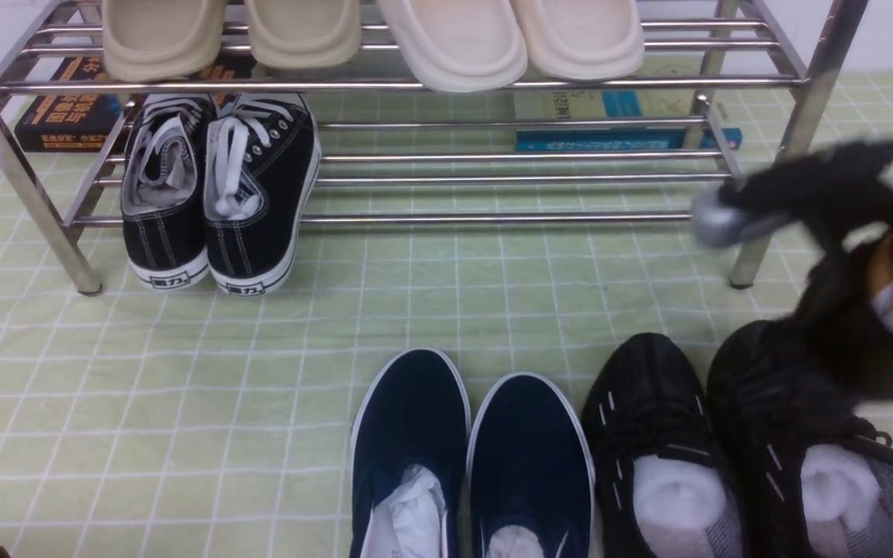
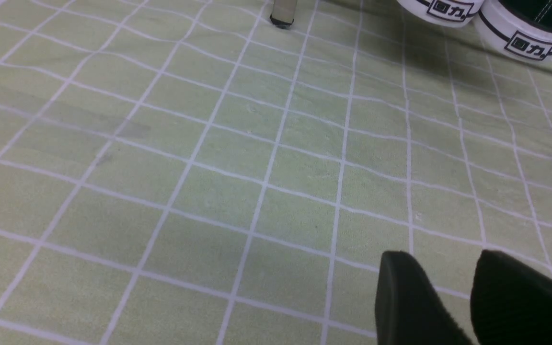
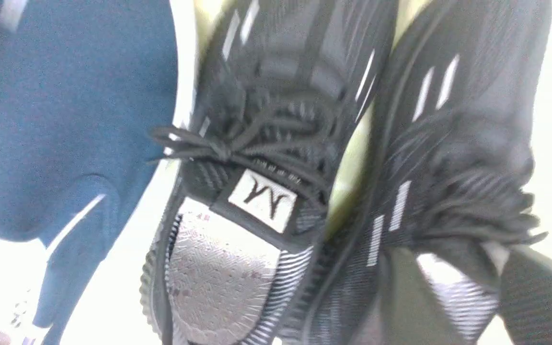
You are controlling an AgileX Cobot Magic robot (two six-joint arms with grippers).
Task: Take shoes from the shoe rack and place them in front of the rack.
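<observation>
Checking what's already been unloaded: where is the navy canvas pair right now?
In the front view, the navy canvas pair sits on the green checked mat in front of the shoe rack, right of centre, beside the black knit pair.

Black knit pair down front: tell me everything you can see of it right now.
The black knit pair stands on the green checked cloth in front of the shoe rack, toes toward it, right of the navy pair. Both shoes are upright, side by side, all-black knit with small white dashes, black laces, a white tongue label and white paper stuffing. The blurred right gripper is over the right-hand shoe's opening, jaws apart; whether it touches the shoe is unclear.
</observation>
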